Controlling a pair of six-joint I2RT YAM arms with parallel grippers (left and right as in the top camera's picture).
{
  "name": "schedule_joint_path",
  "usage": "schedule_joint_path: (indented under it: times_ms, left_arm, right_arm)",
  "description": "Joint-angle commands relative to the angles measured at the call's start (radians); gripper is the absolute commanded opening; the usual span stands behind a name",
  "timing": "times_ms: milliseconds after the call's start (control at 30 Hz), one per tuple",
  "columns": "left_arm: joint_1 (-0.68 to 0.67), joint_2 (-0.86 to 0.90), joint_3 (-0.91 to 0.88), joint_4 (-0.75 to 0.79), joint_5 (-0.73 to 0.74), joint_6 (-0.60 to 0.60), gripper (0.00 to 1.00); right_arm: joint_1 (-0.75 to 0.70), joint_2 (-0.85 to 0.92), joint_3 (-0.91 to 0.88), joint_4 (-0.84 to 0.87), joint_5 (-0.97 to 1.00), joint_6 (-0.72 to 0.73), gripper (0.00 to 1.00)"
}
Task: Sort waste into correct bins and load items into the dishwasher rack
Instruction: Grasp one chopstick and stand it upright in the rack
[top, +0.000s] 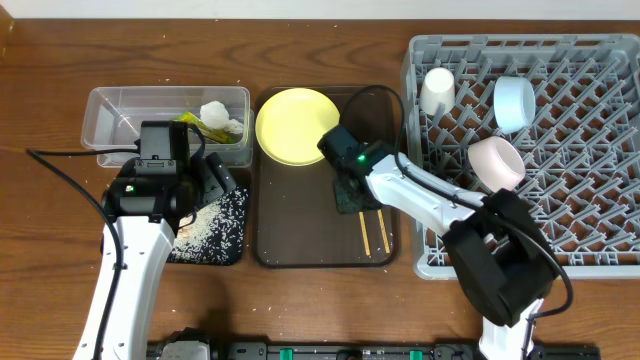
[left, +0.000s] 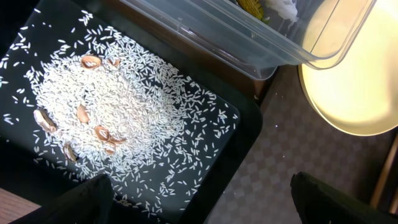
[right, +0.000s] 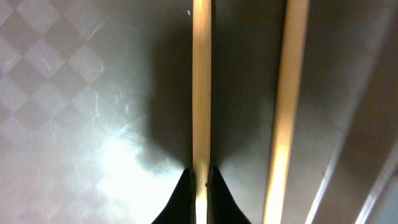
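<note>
My right gripper (top: 352, 200) (right: 200, 180) is shut on one wooden chopstick (right: 201, 93); the second chopstick (right: 283, 112) lies beside it, and the pair (top: 375, 232) rests on the brown serving tray (top: 300, 220). The yellow plate (top: 290, 125) (left: 354, 87) sits at the tray's far end. My left gripper (top: 212, 180) (left: 199, 205) is open and empty above the black tray (top: 230, 255) (left: 249, 130), which holds rice crumbs (top: 212, 225) (left: 124, 106). The clear tub (top: 105, 110) (left: 249, 37) holds the tissue (top: 218, 113) and the wrapper (top: 195, 122). The rack (top: 590, 200) holds the white cup (top: 437, 90), blue bowl (top: 514, 102) and pink bowl (top: 496, 160).
A few brown shell-like bits (left: 90, 61) lie among the rice. The black tray's right edge lies against the serving tray. The clear tub stands just behind the black tray. A black cable (top: 60, 170) loops from my left gripper above the table.
</note>
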Motion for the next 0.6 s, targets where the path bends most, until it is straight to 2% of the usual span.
schedule_joint_path:
  times_ms: [0,167,300,567]
  left_arm:
    - [0.004,0.002,0.010,-0.003,-0.008,0.001,0.94]
    - [0.004,0.002,0.010,-0.003,-0.009,0.001,0.94]
    - [0.004,0.002,0.010,-0.003,-0.008,0.001,0.94]
    - [0.004,0.002,0.010,-0.003,-0.008,0.001,0.94]
  right_arm:
    - [-0.047,-0.121,0.054,-0.025,0.006,-0.009,0.01]
    - [-0.145,-0.300,0.075,-0.074,0.006,-0.092,0.01]
    - [-0.242,-0.394,0.075,-0.138,0.010,-0.106,0.01]
    - [-0.418,-0.391,0.069,-0.265,0.010,-0.177,0.01]
